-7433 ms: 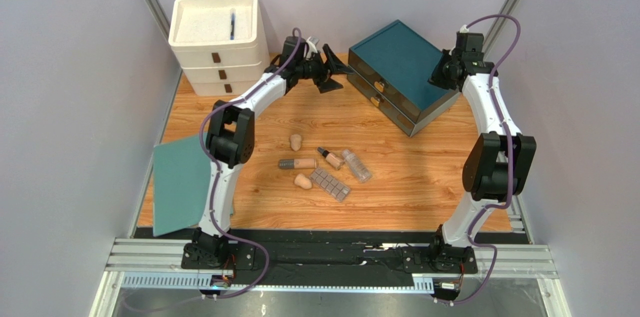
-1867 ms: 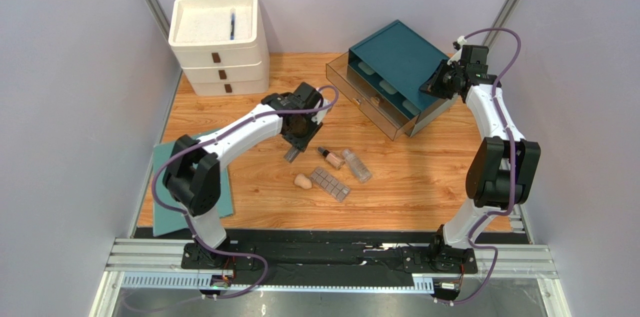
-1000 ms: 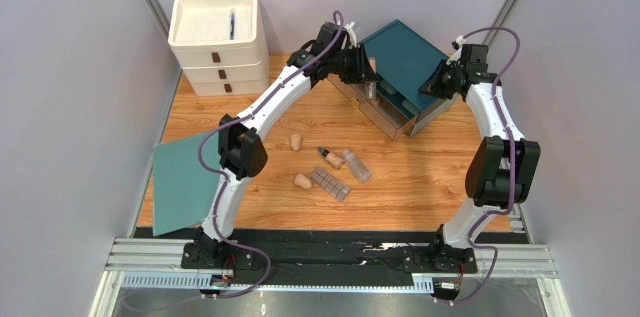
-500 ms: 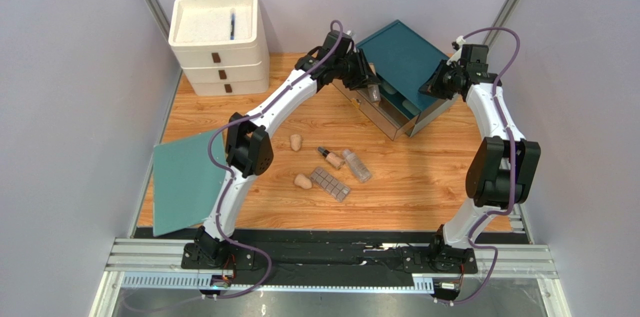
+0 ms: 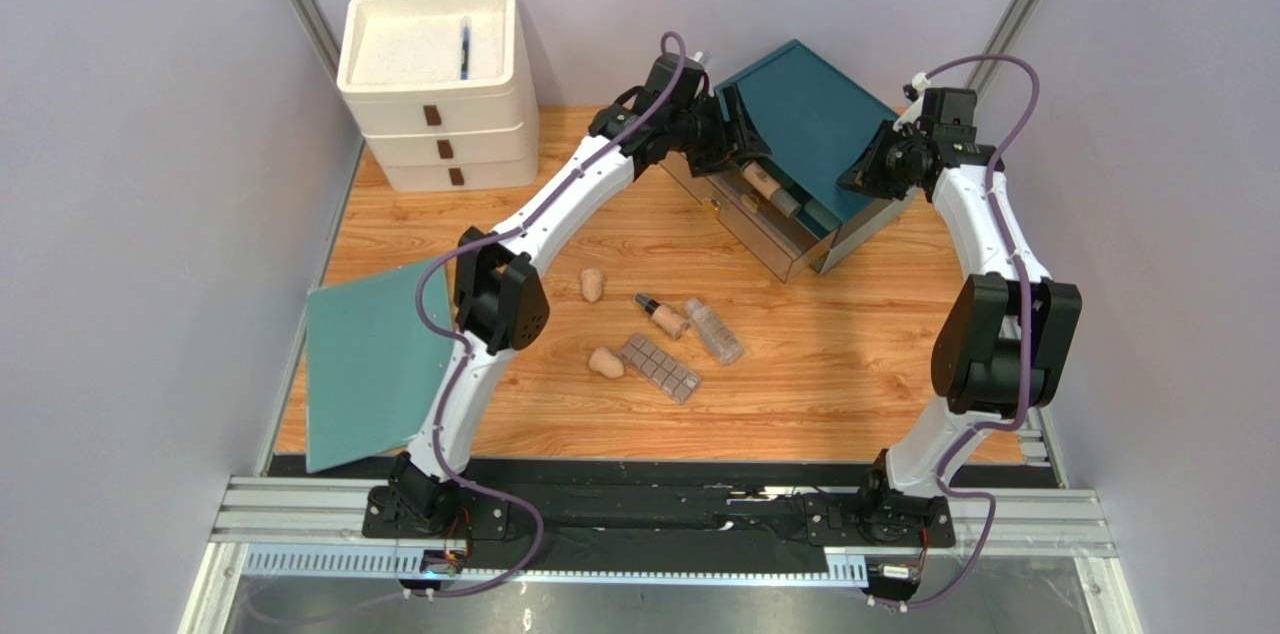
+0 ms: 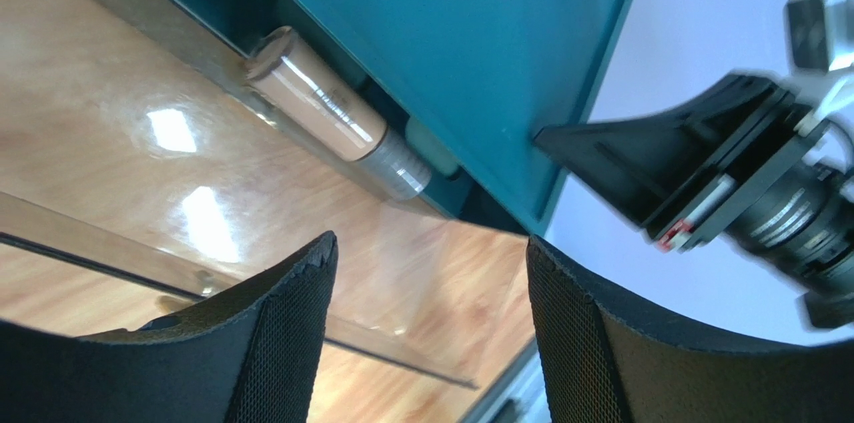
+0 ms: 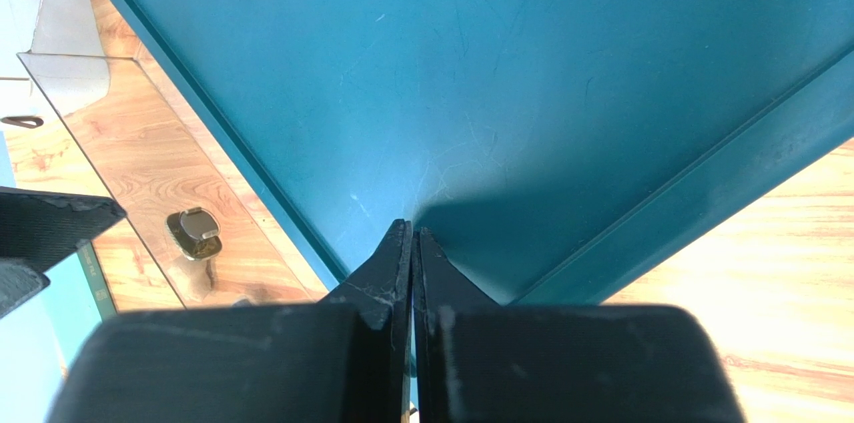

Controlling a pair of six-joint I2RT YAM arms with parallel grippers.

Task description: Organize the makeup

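The beige tube with grey cap (image 5: 769, 189) lies in the open clear drawer (image 5: 781, 247) of the teal box (image 5: 812, 102); it also shows in the left wrist view (image 6: 331, 108). My left gripper (image 5: 736, 142) (image 6: 431, 243) is open and empty just above that drawer. My right gripper (image 5: 872, 172) (image 7: 412, 228) is shut, with its tips against the teal box top (image 7: 501, 63). On the table lie two beige sponges (image 5: 592, 283) (image 5: 606, 361), the black-capped dropper bottle (image 5: 658, 315), the clear bottle (image 5: 714, 330) and the gridded palette (image 5: 660, 367).
A white stacked drawer unit (image 5: 436, 87) stands at the back left. A flat teal sheet (image 5: 365, 364) overhangs the table's left edge. The drawer's metal handle (image 7: 195, 231) shows in the right wrist view. Grey walls close in on both sides.
My left arm carried the tube from the table to the open drawer and let it go; its jaws now stand open. My right gripper has stayed on the box.
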